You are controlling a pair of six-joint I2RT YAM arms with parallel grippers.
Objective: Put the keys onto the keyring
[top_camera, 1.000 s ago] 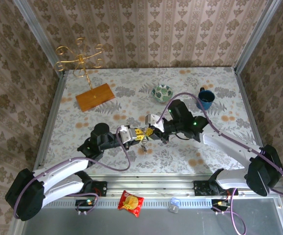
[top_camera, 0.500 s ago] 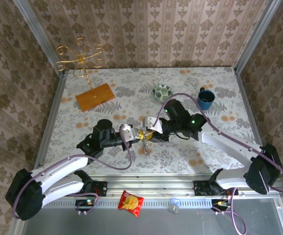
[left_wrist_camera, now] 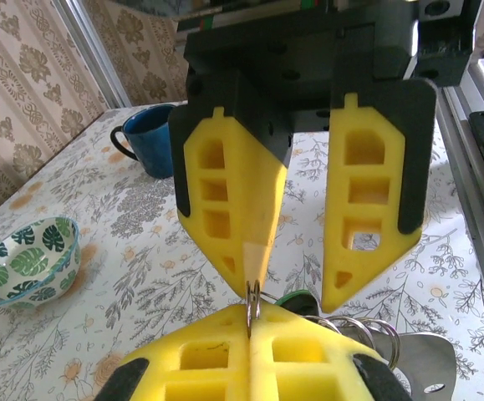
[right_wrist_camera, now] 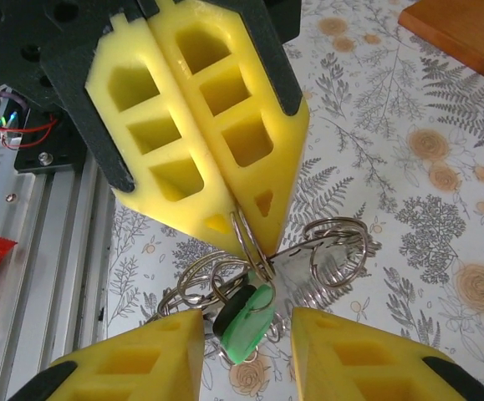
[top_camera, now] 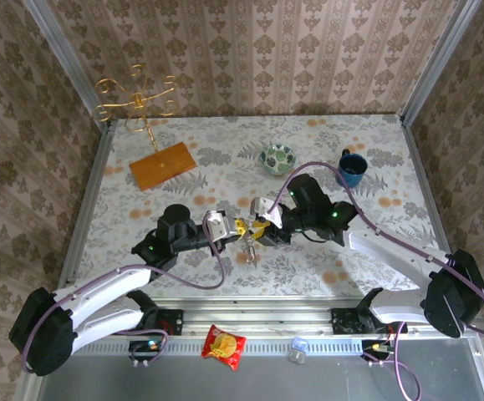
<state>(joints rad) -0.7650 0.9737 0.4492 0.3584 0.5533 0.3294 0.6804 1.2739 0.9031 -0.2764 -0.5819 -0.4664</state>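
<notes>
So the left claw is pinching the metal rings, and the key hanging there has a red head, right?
Not quite. The key has a green head, not a red one. The right wrist view shows it hanging among the metal rings. The rest is right: the left claw is shut on the rings.
</notes>
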